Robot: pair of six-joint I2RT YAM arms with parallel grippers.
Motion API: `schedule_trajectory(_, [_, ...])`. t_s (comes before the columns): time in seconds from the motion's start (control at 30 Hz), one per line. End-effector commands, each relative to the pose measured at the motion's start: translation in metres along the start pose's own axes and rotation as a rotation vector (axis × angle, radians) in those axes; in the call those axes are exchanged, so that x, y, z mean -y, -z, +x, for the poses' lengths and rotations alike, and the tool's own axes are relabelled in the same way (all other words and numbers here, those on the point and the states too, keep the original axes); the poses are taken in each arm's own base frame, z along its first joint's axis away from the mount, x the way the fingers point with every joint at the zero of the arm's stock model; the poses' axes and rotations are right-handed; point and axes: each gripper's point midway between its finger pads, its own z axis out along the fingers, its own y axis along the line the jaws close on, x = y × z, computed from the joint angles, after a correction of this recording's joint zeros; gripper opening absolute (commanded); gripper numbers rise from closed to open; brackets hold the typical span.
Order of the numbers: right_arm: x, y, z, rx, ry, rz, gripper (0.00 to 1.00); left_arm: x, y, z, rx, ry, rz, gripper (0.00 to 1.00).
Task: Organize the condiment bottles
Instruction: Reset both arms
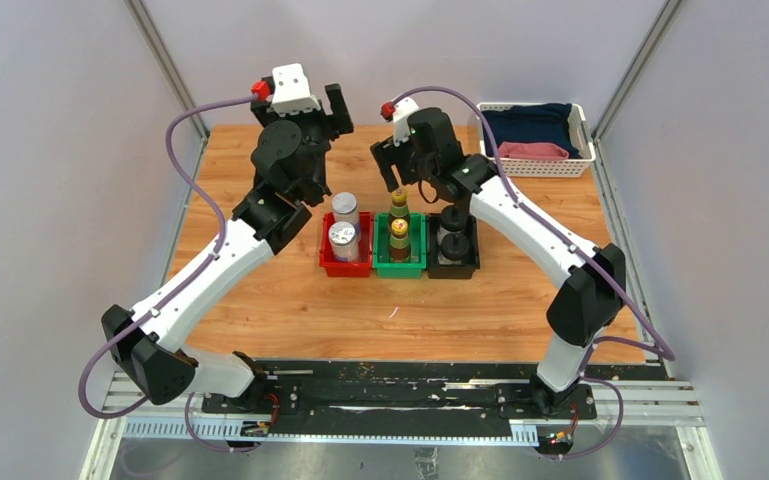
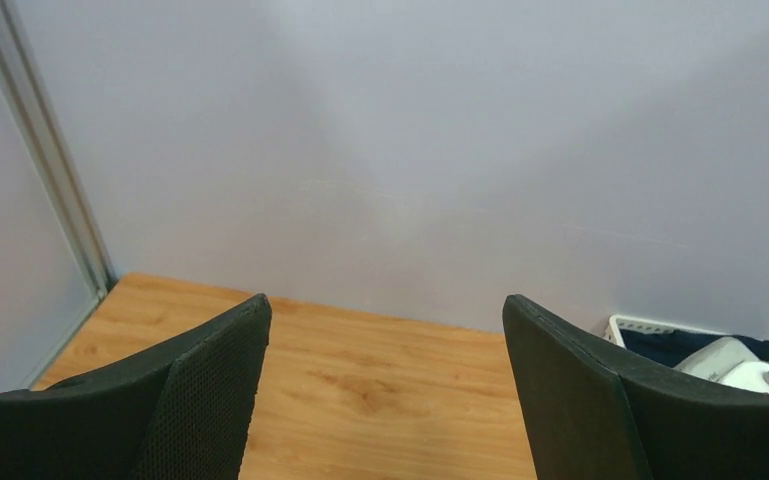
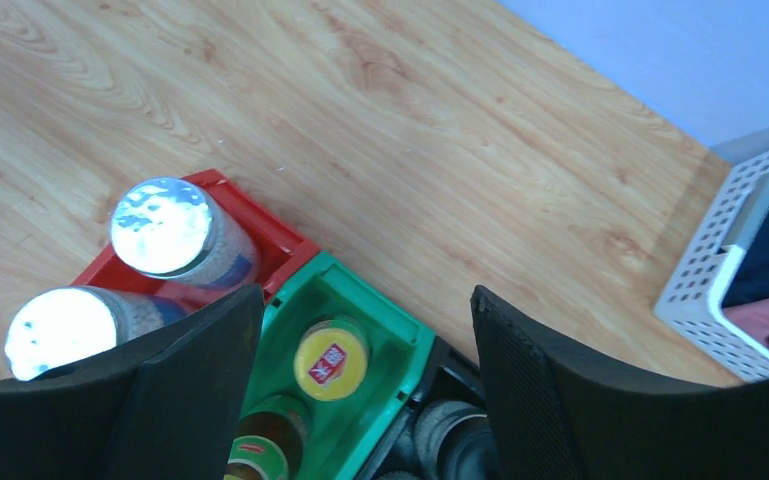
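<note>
All six condiment bottles stand in three bins side by side. Two silver-lidded jars (image 1: pixel 344 222) (image 3: pixel 161 225) are in the red bin (image 1: pixel 328 262). Two brown bottles with yellow caps (image 1: pixel 399 226) (image 3: pixel 331 360) are in the green bin (image 1: pixel 400 268). Two bottles with black domed caps (image 1: pixel 452 232) (image 3: pixel 450 430) are in the black bin (image 1: pixel 453 270). My right gripper (image 1: pixel 392 172) (image 3: pixel 365 300) is open and empty, hovering above the far end of the green bin. My left gripper (image 1: pixel 330 115) (image 2: pixel 385 305) is open and empty, raised over the far table and facing the back wall.
A white basket (image 1: pixel 535 160) (image 3: pixel 730 290) (image 2: pixel 660 330) holding folded dark blue and pink cloth stands at the table's far right corner. Grey walls close in the far edge and both sides. Bare wood lies in front of the bins (image 1: pixel 400 310).
</note>
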Motion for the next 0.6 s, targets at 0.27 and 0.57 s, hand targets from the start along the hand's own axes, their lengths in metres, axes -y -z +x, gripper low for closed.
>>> schedule_trajectory(0.27, [0.135, 0.063, -0.042, 0.173, -0.002, 0.238, 0.81, 0.008, -0.025, -0.012, 0.101, -0.184, 0.144, 1.00])
schedule_trajectory(0.57, [0.209, 0.086, -0.015, 0.190, -0.030, 0.390, 0.82, -0.032, -0.054, 0.027, 0.037, -0.115, 0.142, 1.00])
